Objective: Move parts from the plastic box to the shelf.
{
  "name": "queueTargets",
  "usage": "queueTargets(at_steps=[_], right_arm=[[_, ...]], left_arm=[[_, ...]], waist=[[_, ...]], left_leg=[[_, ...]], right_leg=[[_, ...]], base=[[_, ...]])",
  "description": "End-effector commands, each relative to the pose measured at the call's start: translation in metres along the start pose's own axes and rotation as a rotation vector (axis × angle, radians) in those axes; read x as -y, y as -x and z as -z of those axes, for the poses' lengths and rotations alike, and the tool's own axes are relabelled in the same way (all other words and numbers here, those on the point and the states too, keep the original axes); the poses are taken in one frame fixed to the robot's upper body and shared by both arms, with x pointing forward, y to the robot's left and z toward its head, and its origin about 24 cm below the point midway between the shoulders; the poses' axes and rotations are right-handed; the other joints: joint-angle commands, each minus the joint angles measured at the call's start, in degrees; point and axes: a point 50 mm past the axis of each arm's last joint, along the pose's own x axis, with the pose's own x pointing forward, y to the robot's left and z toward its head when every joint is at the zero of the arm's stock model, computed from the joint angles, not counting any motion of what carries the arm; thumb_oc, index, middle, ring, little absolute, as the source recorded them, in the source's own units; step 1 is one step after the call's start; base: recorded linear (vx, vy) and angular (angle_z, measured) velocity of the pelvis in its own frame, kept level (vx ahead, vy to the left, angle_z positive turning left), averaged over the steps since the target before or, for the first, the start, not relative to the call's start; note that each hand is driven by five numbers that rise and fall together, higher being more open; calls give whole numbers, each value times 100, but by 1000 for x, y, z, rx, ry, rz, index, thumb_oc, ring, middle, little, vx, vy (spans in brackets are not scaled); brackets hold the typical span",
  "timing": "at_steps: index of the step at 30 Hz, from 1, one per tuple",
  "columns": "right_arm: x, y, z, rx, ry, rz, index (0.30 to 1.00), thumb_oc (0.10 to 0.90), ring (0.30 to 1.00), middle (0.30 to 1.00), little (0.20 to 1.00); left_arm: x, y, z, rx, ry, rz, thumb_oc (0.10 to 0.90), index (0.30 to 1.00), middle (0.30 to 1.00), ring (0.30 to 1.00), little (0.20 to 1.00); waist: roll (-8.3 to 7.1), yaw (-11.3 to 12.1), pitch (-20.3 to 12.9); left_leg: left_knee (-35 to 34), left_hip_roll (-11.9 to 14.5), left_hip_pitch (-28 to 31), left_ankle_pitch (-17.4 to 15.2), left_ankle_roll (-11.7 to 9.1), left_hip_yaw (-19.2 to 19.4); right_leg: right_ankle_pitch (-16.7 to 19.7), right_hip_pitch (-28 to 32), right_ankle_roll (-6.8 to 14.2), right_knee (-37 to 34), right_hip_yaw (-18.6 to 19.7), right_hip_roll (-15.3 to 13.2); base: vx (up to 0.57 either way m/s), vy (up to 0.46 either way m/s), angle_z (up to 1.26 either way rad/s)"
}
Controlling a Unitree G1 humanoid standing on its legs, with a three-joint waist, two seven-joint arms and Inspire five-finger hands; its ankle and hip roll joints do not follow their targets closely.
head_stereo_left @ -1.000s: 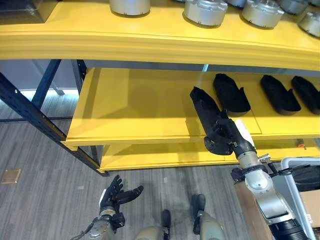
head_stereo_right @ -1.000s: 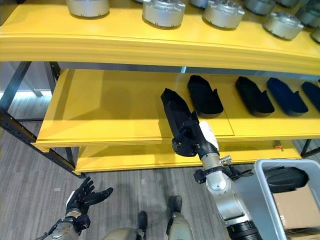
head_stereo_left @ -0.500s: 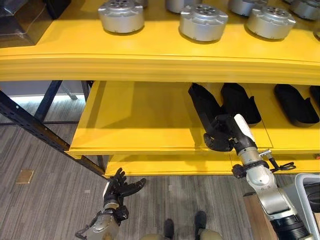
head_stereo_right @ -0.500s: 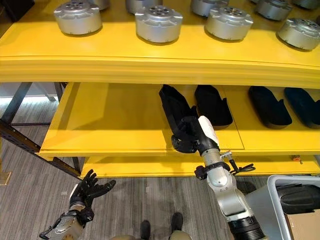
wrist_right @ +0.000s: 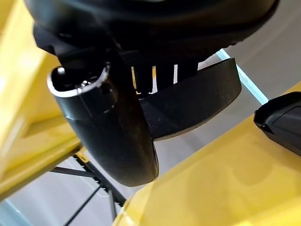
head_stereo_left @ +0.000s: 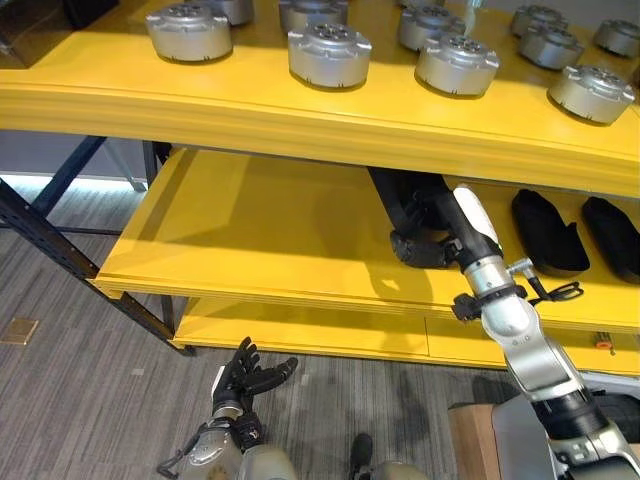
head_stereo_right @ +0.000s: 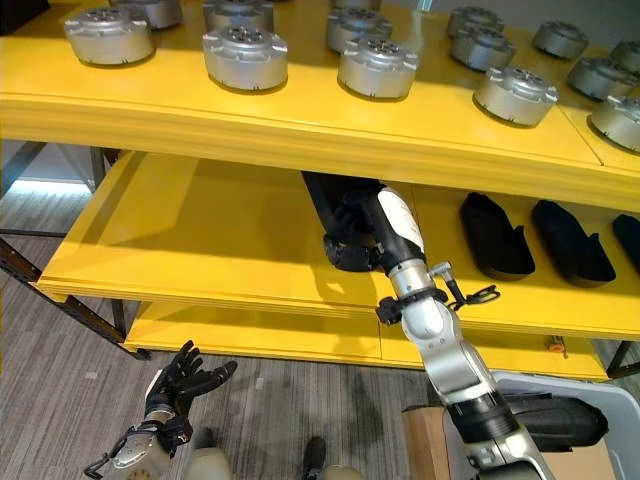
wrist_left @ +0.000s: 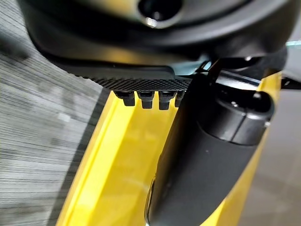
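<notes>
Pushed deeper beneath upper yellow shelf board (head_stereo_left: 300,105): long black moulded plastic part (head_stereo_right: 330,205), pinched by right robot hand (head_stereo_right: 352,240). Left robot hand (head_stereo_left: 247,378) spread, below shelf.

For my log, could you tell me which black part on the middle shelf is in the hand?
The leftmost black part, gripped by the right hand; the others lie free further right.

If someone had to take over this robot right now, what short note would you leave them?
Right hand: curled round a long black moulded part, holding it over the yellow middle shelf, under the top shelf.
Left hand: idle, open, low above the floor.
Done: other black parts lie on the same shelf, to the right. Round silver metal parts sit on the top shelf.
Left: set this part down and release it; at least one more dark part waits in the grey plastic box.
</notes>
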Motion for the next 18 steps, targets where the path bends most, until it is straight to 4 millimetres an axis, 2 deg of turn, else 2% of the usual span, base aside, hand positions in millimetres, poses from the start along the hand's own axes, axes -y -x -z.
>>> queueTargets(at_steps=[1, 2, 3, 5, 8, 12, 13, 14, 18], right_arm=[[36, -20, -59, 301, -1, 153, 300, 400, 300, 300, 300], [39, -24, -64, 314, 24, 152, 300, 400, 300, 300, 300], [39, -24, -64, 314, 23, 152, 300, 400, 300, 300, 300], [39, -33, -71, 327, 26, 147, 300, 400, 300, 300, 300], [46, -46, -79, 337, 38, 156, 300, 400, 300, 300, 300], [57, -57, -88, 355, 70, 176, 300, 400, 300, 300, 300], [62, -63, -94, 363, 91, 186, 300, 400, 300, 300, 300], [75, -75, -108, 388, 125, 210, 300, 400, 300, 300, 300], [88, -87, -115, 377, 177, 231, 300, 400, 300, 300, 300]], left_arm=[[-5, 5, -36, 181, -4, 31, 900, 1000, 1000, 1000, 1000], [-5, 5, -41, 195, -39, 59, 900, 1000, 1000, 1000, 1000], [-5, 5, -41, 195, -39, 59, 900, 1000, 1000, 1000, 1000], [-7, 6, -46, 207, -77, 81, 900, 1000, 1000, 1000, 1000], [-10, 4, -59, 239, -122, 96, 900, 1000, 1000, 1000, 1000], [-7, 3, -68, 270, -132, 112, 900, 1000, 1000, 1000, 1000], [-6, 2, -72, 280, -139, 115, 900, 1000, 1000, 1000, 1000], [-3, 1, -80, 311, -136, 128, 900, 1000, 1000, 1000, 1000], [-1, -1, -85, 328, -131, 134, 900, 1000, 1000, 1000, 1000]], waist=[[186, 185, -647], [166, 250, -646], [164, 251, -645], [132, 360, -606], [62, 445, -457], [40, 482, -310], [35, 502, -236], [30, 551, -30], [41, 581, 88]], left_leg=[[-136, -453, 258, 438, 6, 137], [160, -638, 191, 215, 52, 233], [166, -641, 189, 211, 54, 235], [554, -848, 99, -66, 102, 369], [1282, -971, -361, -350, 114, 396], [1689, -952, -704, -475, 85, 328], [1891, -943, -824, -539, 92, 316], [2269, -918, -1073, -669, 93, 283], [2614, -905, -1341, -801, 93, 211]], right_leg=[[-699, 325, 611, 468, 37, -821], [-621, 395, 701, 479, -4, -1064], [-622, 394, 703, 481, -1, -1068], [-588, 440, 802, 517, 6, -1294], [-639, 244, 853, 788, -12, -1492], [-708, -79, 834, 1149, -4, -1539], [-727, -241, 825, 1340, 29, -1565], [-814, -608, 812, 1821, 78, -1588], [-971, -922, 781, 2288, 152, -1615]], base=[[204, 293, -35], [134, 199, -27], [154, 263, -7], [94, 202, 9], [-8, 129, 1], [-79, 54, 12], [-200, 56, 9], [-203, 57, -2], [-114, 20, -14]])
